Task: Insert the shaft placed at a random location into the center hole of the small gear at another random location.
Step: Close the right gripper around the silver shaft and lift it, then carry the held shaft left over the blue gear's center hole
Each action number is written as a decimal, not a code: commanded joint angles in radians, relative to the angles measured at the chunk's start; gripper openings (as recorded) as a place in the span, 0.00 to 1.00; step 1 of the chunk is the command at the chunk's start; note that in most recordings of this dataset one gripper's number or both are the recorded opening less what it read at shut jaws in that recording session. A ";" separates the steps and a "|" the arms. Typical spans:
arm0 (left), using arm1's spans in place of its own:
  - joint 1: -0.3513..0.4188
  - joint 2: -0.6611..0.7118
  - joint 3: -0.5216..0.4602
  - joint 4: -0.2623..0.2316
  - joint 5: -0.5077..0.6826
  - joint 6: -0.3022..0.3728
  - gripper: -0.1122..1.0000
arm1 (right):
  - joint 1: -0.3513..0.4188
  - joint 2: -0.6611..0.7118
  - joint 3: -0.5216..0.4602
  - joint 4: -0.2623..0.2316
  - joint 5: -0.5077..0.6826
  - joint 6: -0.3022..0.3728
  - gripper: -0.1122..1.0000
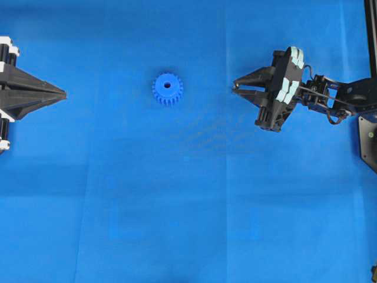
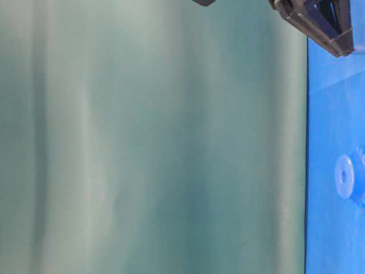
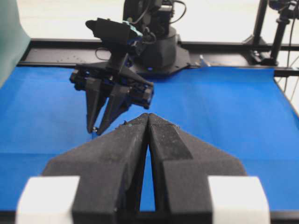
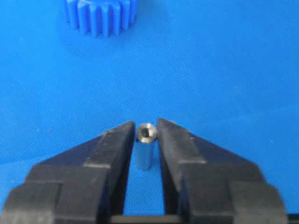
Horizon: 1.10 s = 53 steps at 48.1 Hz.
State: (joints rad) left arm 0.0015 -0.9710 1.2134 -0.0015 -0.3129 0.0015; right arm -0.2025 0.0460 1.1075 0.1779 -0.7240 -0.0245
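The small gear (image 1: pixel 167 88) lies flat on the blue cloth at the middle, its center hole (image 1: pixel 166 85) facing up; its teeth show at the top of the right wrist view (image 4: pixel 100 16). My right gripper (image 1: pixel 234 88) is to the right of the gear, its jaws closing on the shaft (image 4: pixel 145 144), a silvery pin standing upright between the fingertips (image 4: pixel 163 133). The left wrist view shows this gripper (image 3: pixel 96 128) pointing down at the cloth with the pin at its tip. My left gripper (image 1: pixel 65 93) is shut and empty at the far left.
The right arm's base and black frame rails (image 3: pixel 154 46) stand at the cloth's far end. A green backdrop (image 2: pixel 154 137) fills most of the table-level view. Bare blue cloth (image 1: pixel 188 206) surrounds the gear.
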 commanded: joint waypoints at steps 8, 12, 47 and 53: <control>0.000 0.003 -0.012 -0.002 -0.008 0.000 0.10 | 0.002 -0.008 -0.014 -0.003 0.000 0.000 0.14; 0.000 0.005 -0.012 -0.002 -0.008 0.000 0.10 | 0.002 -0.015 -0.014 -0.003 0.008 0.003 0.14; 0.000 -0.005 -0.012 0.000 -0.009 0.000 0.10 | 0.003 -0.227 -0.052 -0.003 0.227 -0.017 0.14; 0.000 -0.003 -0.014 0.000 -0.008 0.000 0.10 | 0.014 -0.190 -0.104 -0.005 0.229 -0.018 0.14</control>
State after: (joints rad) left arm 0.0015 -0.9802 1.2134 -0.0031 -0.3129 0.0015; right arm -0.1979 -0.1534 1.0477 0.1749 -0.4924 -0.0414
